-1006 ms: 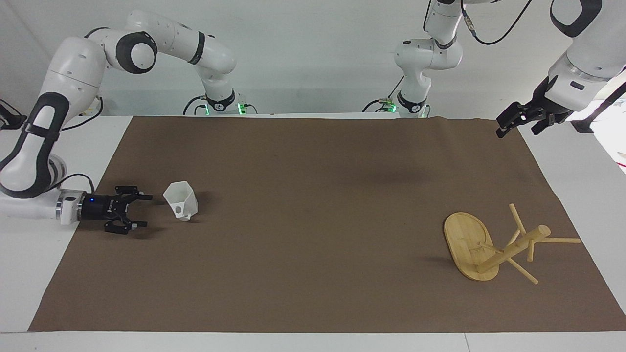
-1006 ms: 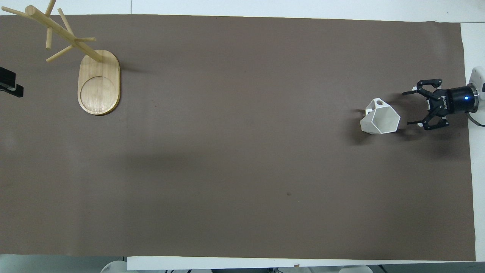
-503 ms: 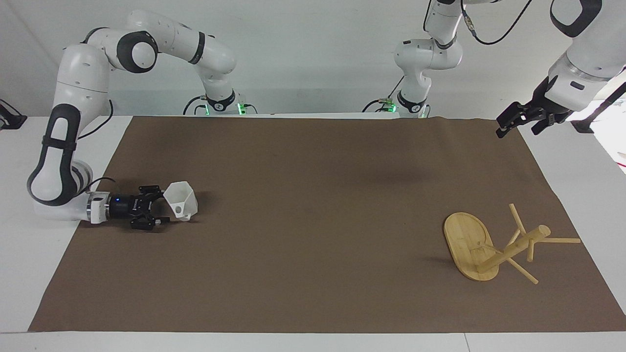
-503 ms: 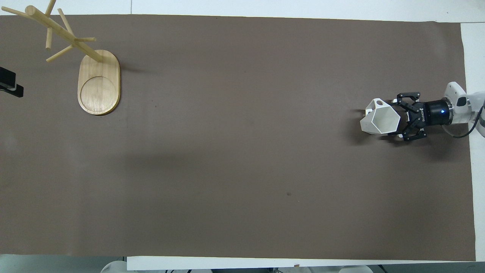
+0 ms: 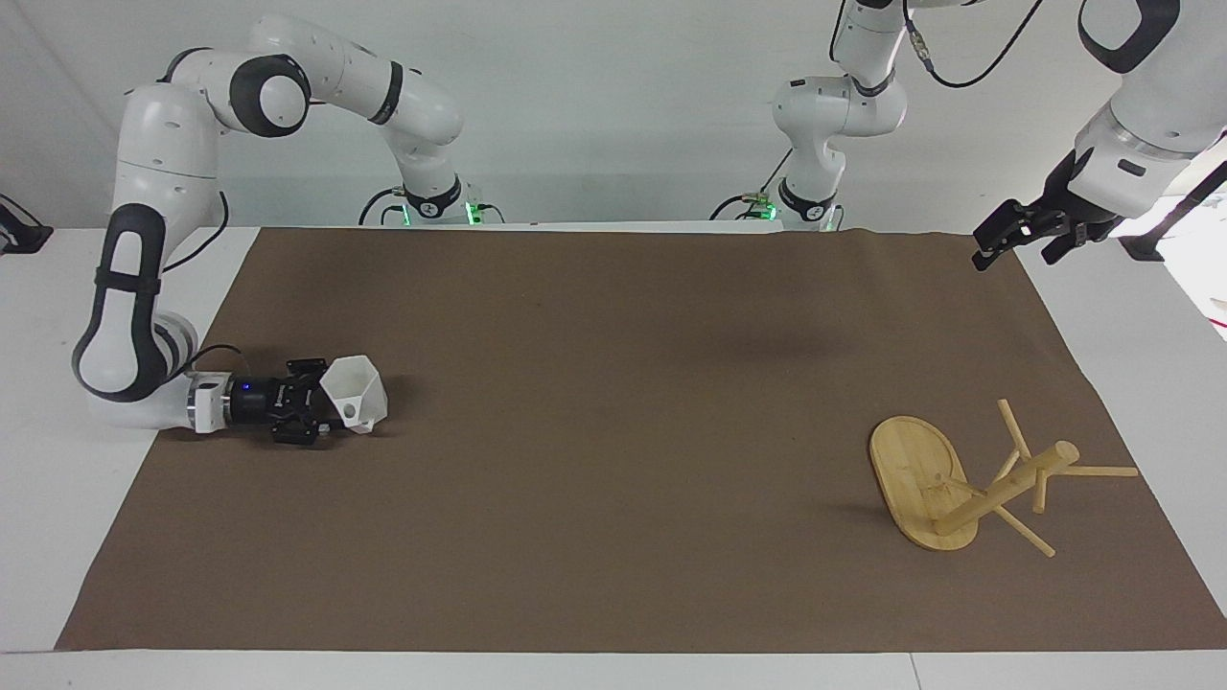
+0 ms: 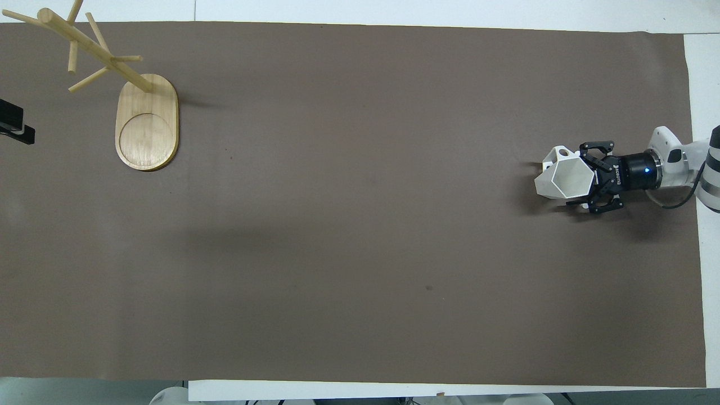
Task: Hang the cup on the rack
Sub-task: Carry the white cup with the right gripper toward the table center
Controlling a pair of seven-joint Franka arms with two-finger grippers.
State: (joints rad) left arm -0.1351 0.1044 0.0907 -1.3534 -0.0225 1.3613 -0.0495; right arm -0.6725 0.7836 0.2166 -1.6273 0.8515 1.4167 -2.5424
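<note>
The white faceted cup [image 5: 357,391] [image 6: 564,179] stands mouth up on the brown mat at the right arm's end of the table. Its pierced handle [image 5: 356,412] is on the side farther from the robots. My right gripper [image 5: 331,401] [image 6: 579,177] lies low and level over the mat, open, one finger on each side of the cup. I cannot tell if they touch it. The bamboo rack [image 5: 1007,484] [image 6: 90,48] stands upright on its oval base [image 5: 911,465] [image 6: 146,126] at the left arm's end. My left gripper [image 5: 1021,249] waits open in the air over the mat's corner.
The brown mat [image 5: 613,431] [image 6: 360,225] covers most of the white table. A bare white strip [image 5: 1131,316] runs along each end of the mat. Nothing else stands on the mat between cup and rack.
My right gripper has slid along the mat toward the cup, and its open fingers now flank it. The cup, the rack and the left arm have not moved.
</note>
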